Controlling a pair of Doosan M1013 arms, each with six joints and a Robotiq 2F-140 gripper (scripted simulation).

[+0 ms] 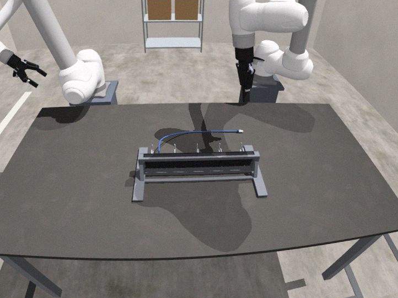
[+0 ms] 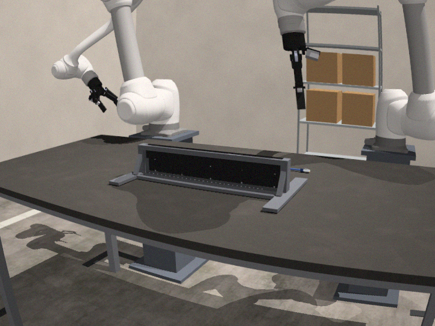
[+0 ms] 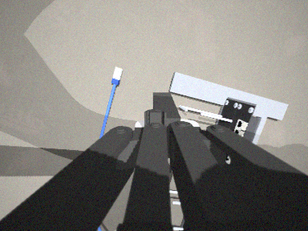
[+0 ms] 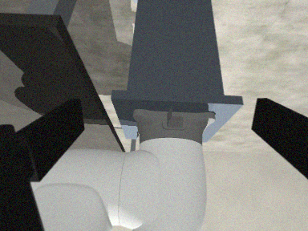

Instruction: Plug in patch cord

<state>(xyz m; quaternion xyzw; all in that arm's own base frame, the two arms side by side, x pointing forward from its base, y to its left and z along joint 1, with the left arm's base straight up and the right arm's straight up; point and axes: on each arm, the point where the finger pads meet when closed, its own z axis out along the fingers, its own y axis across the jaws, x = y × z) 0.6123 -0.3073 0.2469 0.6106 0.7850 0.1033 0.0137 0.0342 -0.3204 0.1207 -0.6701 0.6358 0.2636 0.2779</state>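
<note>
The blue patch cord [image 1: 199, 131] [image 3: 107, 114] lies on the table behind the panel in the top view. Its free end has a clear-white plug [image 1: 240, 131] [image 2: 306, 170] [image 3: 117, 74]. The other end runs to the panel near its picture-left end. The patch panel [image 1: 199, 163] [image 2: 212, 170] [image 3: 230, 107] faces away from the top and exterior views; only a few ports show in the left wrist view, and port 9 cannot be told. My left gripper [image 1: 245, 99] [image 2: 300, 107] [image 3: 161, 106] is shut and empty, raised above table height, off to the plug's side. My right gripper [image 1: 39, 80] [image 2: 110, 105] [image 4: 168, 114] is open and empty, far away.
A grey stand [image 1: 260, 188] [image 2: 286, 197] [image 3: 200, 90] holds the panel, its feet spread on the table [image 1: 315, 185] [image 2: 344, 224]. Thin rods [image 1: 197, 147] [image 3: 204, 112] stick out from the panel's port side. Shelves with brown boxes [image 1: 159, 7] [image 2: 322, 105] stand behind the arms.
</note>
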